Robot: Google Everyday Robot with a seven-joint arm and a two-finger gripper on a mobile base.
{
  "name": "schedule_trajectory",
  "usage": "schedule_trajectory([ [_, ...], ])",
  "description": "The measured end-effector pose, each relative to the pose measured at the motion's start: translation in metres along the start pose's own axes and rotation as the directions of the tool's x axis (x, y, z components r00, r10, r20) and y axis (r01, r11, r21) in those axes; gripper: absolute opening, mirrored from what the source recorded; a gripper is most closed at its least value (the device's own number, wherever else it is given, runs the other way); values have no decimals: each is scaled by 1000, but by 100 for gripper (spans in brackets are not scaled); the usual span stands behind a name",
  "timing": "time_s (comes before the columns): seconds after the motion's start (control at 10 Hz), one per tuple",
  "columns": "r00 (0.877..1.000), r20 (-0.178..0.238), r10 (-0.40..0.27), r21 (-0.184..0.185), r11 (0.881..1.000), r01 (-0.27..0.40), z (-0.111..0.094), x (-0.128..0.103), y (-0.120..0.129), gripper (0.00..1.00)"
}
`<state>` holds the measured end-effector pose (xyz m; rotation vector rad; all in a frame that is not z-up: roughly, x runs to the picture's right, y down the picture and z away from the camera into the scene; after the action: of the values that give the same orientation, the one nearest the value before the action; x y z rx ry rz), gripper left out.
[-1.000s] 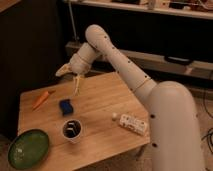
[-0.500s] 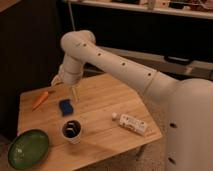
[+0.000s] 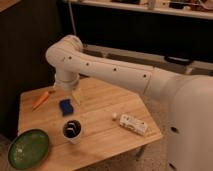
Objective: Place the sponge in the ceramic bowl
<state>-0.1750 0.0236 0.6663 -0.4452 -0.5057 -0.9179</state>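
Dark room, shelf (image 3: pixel 150 10) along the back wall, light wooden desk (image 3: pixel 105 107) below your arm. Left to right on the desk: green ceramic bowl (image 3: pixel 27 147) at the near-left corner, orange carrot (image 3: pixel 41 100) by the far-left edge, blue sponge (image 3: pixel 66 106) just right of the carrot, white cup (image 3: pixel 72 130) with a dark inside on the near side of the sponge, white packet (image 3: pixel 132 123) lying toward the right. Sponge lies flat on the wood, well apart from the bowl. Your white arm (image 3: pixel 115 72) comes in from the right and bends down. Gripper (image 3: pixel 69 95) hangs high over the sponge, fingers (image 3: pixel 76 97) spread wide, nothing held; no contact with the sponge.
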Motion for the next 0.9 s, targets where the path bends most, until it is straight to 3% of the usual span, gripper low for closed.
schedule_trajectory([
  [0.1, 998, 22, -58, 35, 998, 58, -2, -3, -2, 80],
  [0.2, 988, 55, -148, 77, 987, 143, -2, -3, -1, 80],
  [0.3, 960, 91, -265, 120, 960, 254, -1, -8, -1, 80],
  [0.4, 911, 123, -394, 151, 915, 375, 0, -15, 1, 80],
  [0.5, 868, 133, -478, 147, 876, 460, 2, -20, 3, 80],
  [0.6, 806, 149, -573, 112, 820, 562, 8, -23, 5, 80],
  [0.7, 752, 162, -639, 89, 768, 634, 12, -27, 3, 80],
  [0.9, 680, 191, -708, 51, 699, 714, 16, -27, 6, 80],
])
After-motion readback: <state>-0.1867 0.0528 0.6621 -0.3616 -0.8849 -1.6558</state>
